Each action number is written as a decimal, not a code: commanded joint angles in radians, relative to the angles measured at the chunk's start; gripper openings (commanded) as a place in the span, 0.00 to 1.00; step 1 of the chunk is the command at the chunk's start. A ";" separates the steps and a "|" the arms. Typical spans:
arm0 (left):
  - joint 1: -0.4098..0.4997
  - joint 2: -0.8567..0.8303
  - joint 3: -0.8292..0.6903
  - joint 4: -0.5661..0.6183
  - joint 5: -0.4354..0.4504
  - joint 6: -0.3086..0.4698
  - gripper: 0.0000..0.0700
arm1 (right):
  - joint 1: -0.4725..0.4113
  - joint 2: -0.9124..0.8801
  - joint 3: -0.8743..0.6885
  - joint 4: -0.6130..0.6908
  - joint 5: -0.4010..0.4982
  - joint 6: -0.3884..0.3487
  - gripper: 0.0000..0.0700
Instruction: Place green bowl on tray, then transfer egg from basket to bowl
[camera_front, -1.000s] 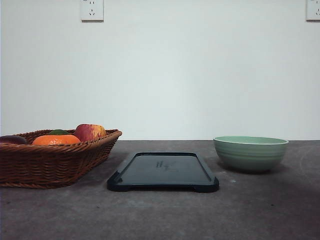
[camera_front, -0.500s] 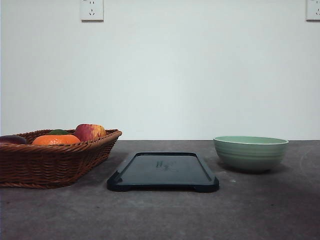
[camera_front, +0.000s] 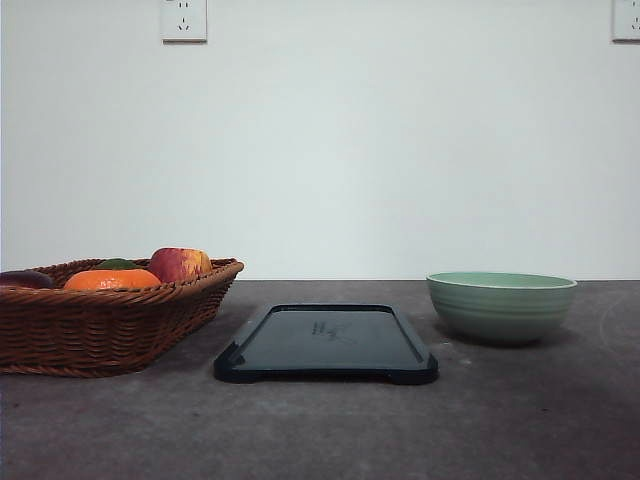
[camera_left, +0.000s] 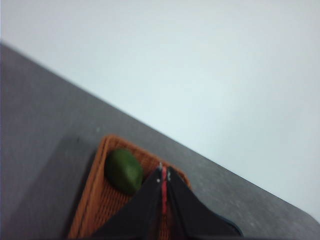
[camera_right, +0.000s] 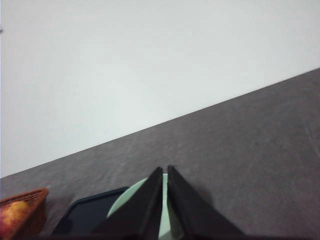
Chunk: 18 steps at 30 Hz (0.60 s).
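Observation:
The green bowl (camera_front: 501, 306) stands on the table at the right, apart from the dark tray (camera_front: 326, 342) lying flat in the middle. At the left sits the wicker basket (camera_front: 100, 325) holding fruit; the egg is hidden. In the left wrist view my left gripper (camera_left: 163, 172) is shut, with nothing in it, short of the basket (camera_left: 95, 200). In the right wrist view my right gripper (camera_right: 165, 172) is shut and holds nothing, hanging short of the bowl (camera_right: 125, 201), with the tray (camera_right: 85, 215) beside it.
A red-yellow apple (camera_front: 180, 264), an orange fruit (camera_front: 112, 280) and a dark green fruit (camera_left: 123, 171) lie in the basket. A white wall with sockets (camera_front: 184, 19) rises behind the grey table (camera_front: 520, 420).
Only the faint reflection on the tray's glossy surface has shifted slightly. Bowl, tray and basket stay where they were.

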<state>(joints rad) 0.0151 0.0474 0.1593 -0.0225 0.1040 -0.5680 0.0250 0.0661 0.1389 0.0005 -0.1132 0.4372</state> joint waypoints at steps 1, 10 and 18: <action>-0.001 0.024 0.041 -0.013 0.002 0.072 0.00 | -0.001 0.027 0.034 -0.004 -0.016 -0.037 0.01; -0.002 0.252 0.275 -0.147 0.003 0.219 0.00 | -0.001 0.207 0.207 -0.068 -0.048 -0.149 0.01; -0.003 0.505 0.451 -0.205 0.050 0.264 0.00 | -0.001 0.408 0.322 -0.077 -0.109 -0.236 0.01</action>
<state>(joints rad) 0.0143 0.5362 0.5876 -0.2289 0.1431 -0.3301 0.0250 0.4557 0.4380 -0.0838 -0.2144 0.2351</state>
